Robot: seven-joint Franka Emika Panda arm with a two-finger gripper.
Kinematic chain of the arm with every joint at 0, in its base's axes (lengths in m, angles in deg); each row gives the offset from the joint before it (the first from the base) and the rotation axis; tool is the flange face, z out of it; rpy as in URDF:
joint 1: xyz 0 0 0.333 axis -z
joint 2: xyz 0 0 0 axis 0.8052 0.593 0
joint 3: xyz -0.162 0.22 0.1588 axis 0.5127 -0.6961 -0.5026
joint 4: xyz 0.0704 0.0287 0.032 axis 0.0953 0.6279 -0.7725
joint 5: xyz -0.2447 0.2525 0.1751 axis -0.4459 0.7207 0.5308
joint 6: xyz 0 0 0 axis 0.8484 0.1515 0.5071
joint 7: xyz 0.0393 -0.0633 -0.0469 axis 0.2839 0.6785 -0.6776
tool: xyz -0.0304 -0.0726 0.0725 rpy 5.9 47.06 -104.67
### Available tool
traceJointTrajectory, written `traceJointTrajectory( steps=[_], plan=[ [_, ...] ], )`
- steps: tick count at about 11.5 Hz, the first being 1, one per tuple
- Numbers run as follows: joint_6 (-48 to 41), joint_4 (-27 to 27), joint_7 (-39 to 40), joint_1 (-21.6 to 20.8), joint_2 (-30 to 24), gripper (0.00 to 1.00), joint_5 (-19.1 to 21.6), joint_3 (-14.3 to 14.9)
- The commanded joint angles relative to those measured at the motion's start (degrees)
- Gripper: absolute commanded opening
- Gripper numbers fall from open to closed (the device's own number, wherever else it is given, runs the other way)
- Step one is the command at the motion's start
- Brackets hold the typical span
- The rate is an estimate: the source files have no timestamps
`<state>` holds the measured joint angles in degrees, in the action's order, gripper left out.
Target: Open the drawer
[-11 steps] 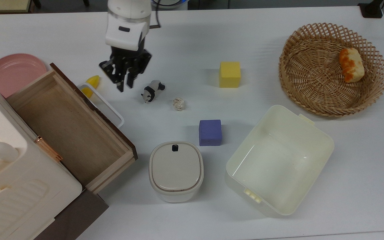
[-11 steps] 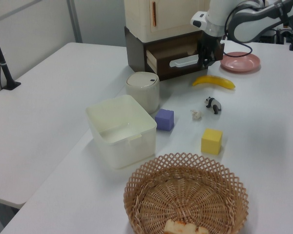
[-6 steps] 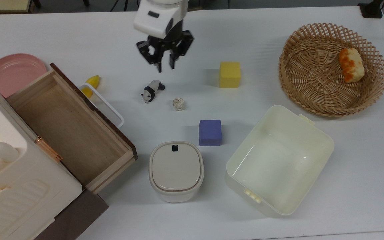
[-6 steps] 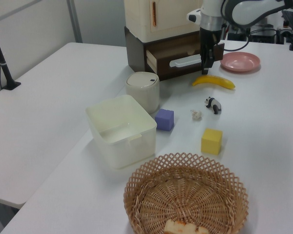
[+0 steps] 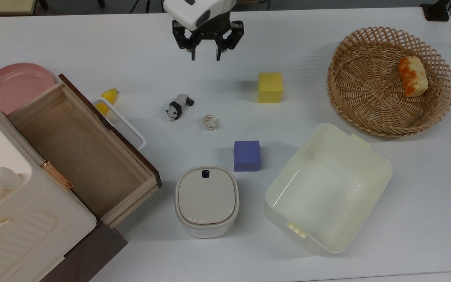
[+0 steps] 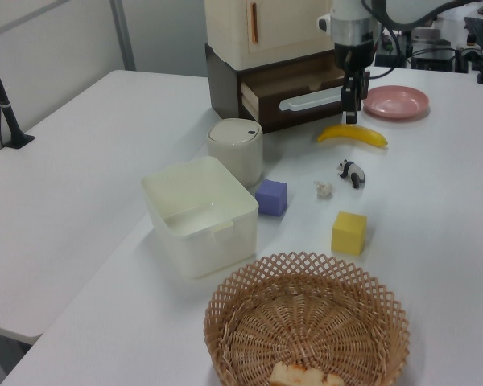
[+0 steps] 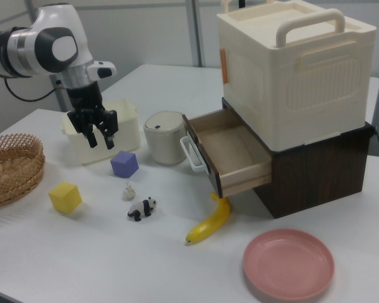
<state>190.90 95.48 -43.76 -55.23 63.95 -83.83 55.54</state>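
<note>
Drawer (image 7: 230,151) stands pulled out; right view reveals whole banana (image 7: 210,222)

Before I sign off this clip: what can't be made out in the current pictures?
- Curved yellow banana: in the top view, mostly hidden behind the open light-wood drawer and its white loop handle.
- Orange-crusted bread piece: cut off by the bottom edge of the left view.
- Small crumpled whitish lump: too small to identify in any view.
- Black two-finger gripper: its arm is cut off by the top edge of the top view.

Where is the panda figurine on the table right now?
In the top view, the panda figurine lies left of the crumpled paper ball and right of the open drawer.
</note>
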Motion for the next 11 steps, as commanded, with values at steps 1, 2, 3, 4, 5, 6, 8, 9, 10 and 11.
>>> traceJointTrajectory(
  steps=[1, 2, 3, 4, 5, 6, 8, 9, 10, 11],
  plan=[
    [-1.91, -2.82, 3.51, 0.11, -0.25, 1.00, 1.54, 5.04],
    [-2.18, -3.70, 5.35, 1.24, -0.34, 1.00, 2.77, 5.32],
    [-4.35, -4.05, 6.93, 3.34, -0.42, 1.00, 4.08, 5.15],
    [-5.51, -4.32, 8.25, 3.71, -0.51, 1.00, 4.53, 5.06],
    [-7.08, -5.37, 8.61, 3.54, -0.34, 1.00, 4.54, 5.15],
    [-7.80, -5.64, 8.79, 3.36, -0.08, 1.00, 4.54, 5.23],
    [-7.63, -5.81, 8.97, 3.71, 0.01, 1.00, 4.01, 5.23],
    [-7.63, -6.42, 8.97, 3.71, 0.27, 1.00, 4.01, 5.32],
    [-7.71, -6.78, 8.71, 3.71, 0.36, 1.00, 4.10, 5.32],
    [-7.63, -6.78, 8.44, 3.71, 0.37, 1.00, 4.10, 5.32]
  ],
)
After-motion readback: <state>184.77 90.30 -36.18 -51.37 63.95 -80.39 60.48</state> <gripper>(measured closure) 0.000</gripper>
